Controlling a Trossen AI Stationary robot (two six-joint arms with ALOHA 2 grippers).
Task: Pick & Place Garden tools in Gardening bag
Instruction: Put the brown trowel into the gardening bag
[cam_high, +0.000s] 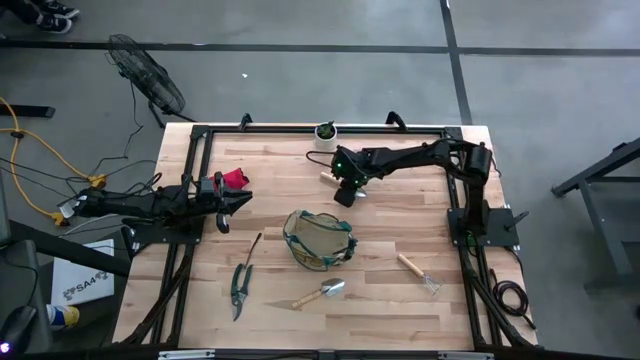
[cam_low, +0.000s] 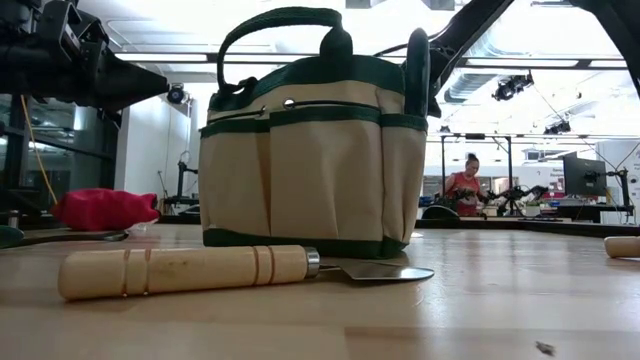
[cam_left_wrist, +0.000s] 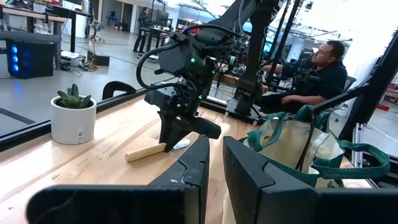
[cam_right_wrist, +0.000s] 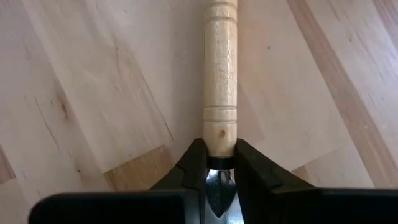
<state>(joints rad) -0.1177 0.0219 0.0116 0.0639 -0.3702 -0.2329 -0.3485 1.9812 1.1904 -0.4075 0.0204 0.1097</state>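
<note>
The tan gardening bag (cam_high: 320, 238) with green trim stands upright at the table's middle. Behind it, toward the far edge, a wooden-handled garden tool (cam_high: 328, 177) lies on the table, and my right gripper (cam_high: 344, 190) is shut on it. Pruning shears (cam_high: 240, 285), a trowel (cam_high: 320, 292) and another wooden-handled tool (cam_high: 415, 272) lie near the front edge. A red item (cam_high: 235, 180) lies at the left, beside my left gripper (cam_high: 232, 203), which is shut and level above the table, holding nothing. My right gripper pinches the tool between its two fingers at the dark metal neck (cam_right_wrist: 219, 163), just below the end of the wooden handle. The fingers come from above, slanting steeply down. The handle (cam_right_wrist: 221, 68) reaches away from the fingers and lies flat on the table (cam_left_wrist: 146, 151).
A small white pot (cam_high: 326, 131) with a green plant stands at the far edge, close behind my right gripper. A black frame rail (cam_high: 320, 127) runs round the table. A person (cam_left_wrist: 323, 68) sits beyond the table's far side. There is bare wood between the bag and the right edge.
</note>
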